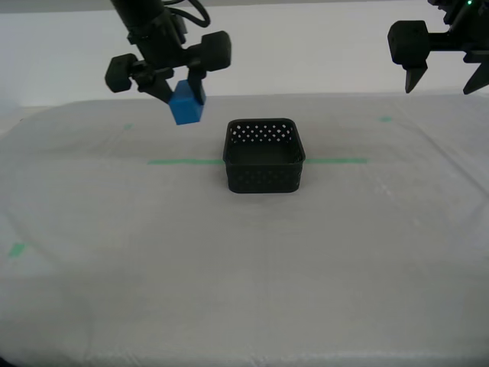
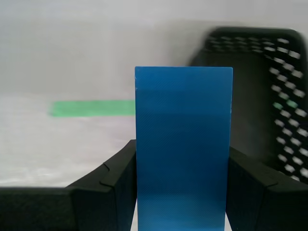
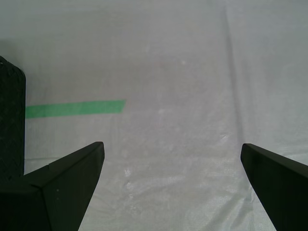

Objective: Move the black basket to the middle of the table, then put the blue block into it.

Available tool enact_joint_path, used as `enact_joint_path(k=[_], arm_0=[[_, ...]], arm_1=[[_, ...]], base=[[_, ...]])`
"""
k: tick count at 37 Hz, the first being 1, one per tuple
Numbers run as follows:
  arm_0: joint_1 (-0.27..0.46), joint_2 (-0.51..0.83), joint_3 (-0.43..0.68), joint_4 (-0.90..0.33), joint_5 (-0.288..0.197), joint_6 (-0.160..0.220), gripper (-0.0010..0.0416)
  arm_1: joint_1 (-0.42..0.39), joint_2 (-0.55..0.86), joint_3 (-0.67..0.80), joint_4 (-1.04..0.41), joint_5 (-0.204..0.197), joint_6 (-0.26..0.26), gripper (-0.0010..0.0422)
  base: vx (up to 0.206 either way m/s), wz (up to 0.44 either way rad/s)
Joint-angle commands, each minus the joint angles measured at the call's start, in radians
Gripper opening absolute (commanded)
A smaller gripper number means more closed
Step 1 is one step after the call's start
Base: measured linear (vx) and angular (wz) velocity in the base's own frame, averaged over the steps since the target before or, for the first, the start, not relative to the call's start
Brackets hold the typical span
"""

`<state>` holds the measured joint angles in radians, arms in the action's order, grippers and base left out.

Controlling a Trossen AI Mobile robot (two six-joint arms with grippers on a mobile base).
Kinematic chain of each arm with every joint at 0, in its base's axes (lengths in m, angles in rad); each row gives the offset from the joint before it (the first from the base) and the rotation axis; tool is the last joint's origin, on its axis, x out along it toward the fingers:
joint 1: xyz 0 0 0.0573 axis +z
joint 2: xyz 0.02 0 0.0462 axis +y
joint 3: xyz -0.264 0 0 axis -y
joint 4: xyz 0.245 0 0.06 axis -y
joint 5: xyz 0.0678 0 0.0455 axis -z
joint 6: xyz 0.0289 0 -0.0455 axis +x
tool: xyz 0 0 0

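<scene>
Whitish-grey cloth table [image 1: 244, 306], green tape line [image 1: 183, 161], black basket [image 1: 263, 157].

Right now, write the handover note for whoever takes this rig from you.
My second gripper: shut on the blue block, held in the air beside the black basket, on the exterior view's left of it.
My first gripper: open, empty, raised at the exterior view's upper right.
Basket: upright on the table, astride the green tape line, nothing visible inside.
Done: basket looks centred; block picked up.
Left: carry the block over the basket opening and release it.
</scene>
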<state>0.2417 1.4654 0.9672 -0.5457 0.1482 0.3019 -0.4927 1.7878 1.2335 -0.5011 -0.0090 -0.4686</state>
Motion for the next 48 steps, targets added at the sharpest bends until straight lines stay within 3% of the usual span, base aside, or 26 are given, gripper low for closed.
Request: enact_joint_path(k=[1, 9, 23, 48], arm_0=[[0.0, 0.0, 0.0, 0.0, 0.004, 0.001, 0.0398], [0.0, 0.0, 0.0, 0.0, 0.004, 0.001, 0.0398], [0.0, 0.0, 0.0, 0.0, 0.003, 0.001, 0.0398], [0.0, 0.0, 0.0, 0.0, 0.003, 0.001, 0.0398]], arm_1=[[-0.055, 0.0, 0.012, 0.019, 0.002, -0.023, -0.0001], [-0.133, 0.048, 0.141, 0.027, -0.003, -0.042, -0.0001], [-0.158, 0.204, 0.4, -0.036, -0.002, -0.018, 0.0], [-0.16, 0.269, 0.385, -0.066, -0.003, 0.013, 0.0]], base=[[0.0, 0.0], [0.0, 0.0], [0.0, 0.0], [0.0, 0.0]])
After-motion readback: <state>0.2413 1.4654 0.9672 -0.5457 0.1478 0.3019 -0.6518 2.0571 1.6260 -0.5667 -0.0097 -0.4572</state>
